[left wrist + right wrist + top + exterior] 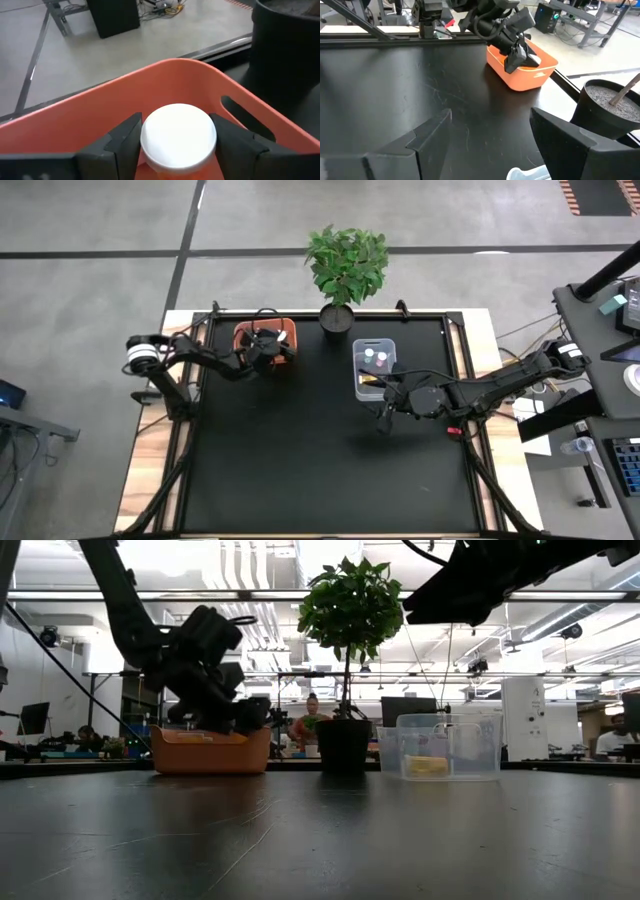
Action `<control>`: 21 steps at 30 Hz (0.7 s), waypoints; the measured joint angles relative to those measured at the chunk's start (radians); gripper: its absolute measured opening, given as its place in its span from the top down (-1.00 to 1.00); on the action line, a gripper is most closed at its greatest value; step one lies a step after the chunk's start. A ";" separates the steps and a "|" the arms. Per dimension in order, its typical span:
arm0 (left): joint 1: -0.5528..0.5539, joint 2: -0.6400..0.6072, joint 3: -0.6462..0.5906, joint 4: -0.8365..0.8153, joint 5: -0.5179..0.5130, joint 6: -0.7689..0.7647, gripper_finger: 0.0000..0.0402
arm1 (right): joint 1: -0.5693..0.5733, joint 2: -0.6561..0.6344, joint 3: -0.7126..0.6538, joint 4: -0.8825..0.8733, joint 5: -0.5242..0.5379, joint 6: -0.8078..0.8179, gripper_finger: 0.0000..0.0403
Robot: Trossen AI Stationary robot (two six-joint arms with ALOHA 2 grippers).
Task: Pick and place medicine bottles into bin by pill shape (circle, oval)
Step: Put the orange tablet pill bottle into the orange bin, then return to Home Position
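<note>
Left gripper (pixel 177 145) holds a white-capped bottle (pixel 178 135) clamped over the orange bin (pixel 100 107). Right gripper (pixel 490 135), jaws apart and empty, hovers beside the clear bin (pixel 373 367).

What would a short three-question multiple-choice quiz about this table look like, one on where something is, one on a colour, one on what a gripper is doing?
1. Where is the left gripper?
A. Over the orange bin
B. Over the clear bin
C. Beside the plant pot

2. What colour is the cap of the bottle the left gripper holds?
A. Red
B. White
C. Blue

3. What state is the right gripper in?
A. Shut on a bottle
B. Open and empty
C. Shut on the plant

Answers:
1 A: the high view shows the left gripper above the orange bin, not the clear bin.
2 B: the left wrist view shows the medicine bottle with a white cap between the fingers.
3 B: the right gripper has its fingers spread with only the black table between them.
</note>
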 joint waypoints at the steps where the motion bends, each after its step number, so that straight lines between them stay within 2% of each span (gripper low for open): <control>1: 0.001 0.005 0.000 0.005 0.000 -0.001 0.02 | 0.000 0.000 0.000 0.000 0.000 0.000 -0.29; 8: 0.014 0.011 0.000 0.001 -0.001 -0.075 -0.10 | 0.000 0.000 0.000 0.001 0.000 0.000 -0.29; 15: 0.013 0.011 0.000 0.001 0.000 -0.067 -0.25 | 0.000 0.000 0.000 0.001 0.000 0.000 -0.29; 21: 0.005 -0.029 0.000 -0.007 0.003 0.001 -0.29 | 0.000 0.000 0.000 0.001 0.000 -0.011 -0.29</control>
